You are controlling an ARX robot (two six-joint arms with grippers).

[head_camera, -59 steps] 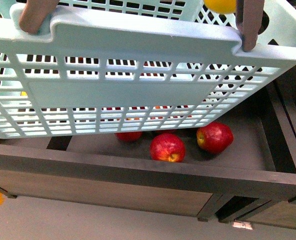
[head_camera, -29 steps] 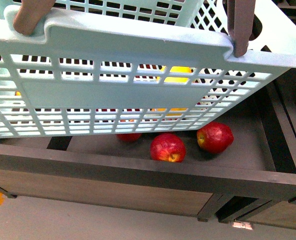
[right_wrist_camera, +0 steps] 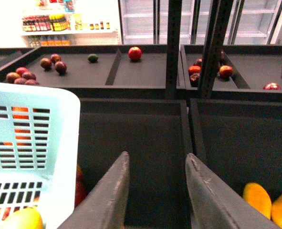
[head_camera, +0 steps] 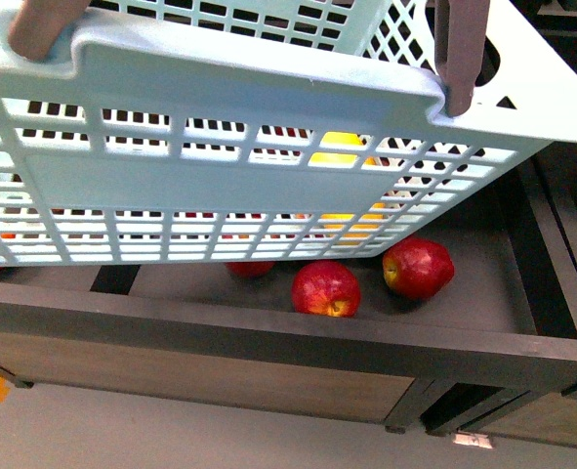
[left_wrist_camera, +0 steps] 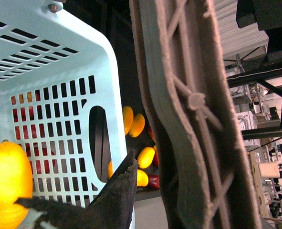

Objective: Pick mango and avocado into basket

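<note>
The pale aqua basket point(head_camera: 220, 186) hangs tilted over a dark fruit bin and fills most of the front view. My left gripper point(left_wrist_camera: 145, 162) is shut on its brown handle point(left_wrist_camera: 188, 119). The yellow-orange mango point(head_camera: 342, 147) lies inside the basket against the near slotted wall; the mango point(left_wrist_camera: 7, 183) also shows in the left wrist view, and the mango point(right_wrist_camera: 21, 218) in the right wrist view. My right gripper point(right_wrist_camera: 156, 160) is open and holds nothing, beside the basket's rim point(right_wrist_camera: 59, 143) over a dark bin. The small dark green avocado point(right_wrist_camera: 92, 58) rests in a far shelf tray.
Red apples point(head_camera: 326, 288) point(head_camera: 418, 268) lie in the wooden bin point(head_camera: 268, 337) under the basket. Yellow-orange fruits point(right_wrist_camera: 257, 198) sit in the neighbouring bin. Dark upright posts point(right_wrist_camera: 173, 47) stand between the shelves, with more red fruit point(right_wrist_camera: 135, 53) behind them.
The mango was above the basket's rim and has dropped inside, now lying low against the near wall. The basket has shifted slightly up and left.
</note>
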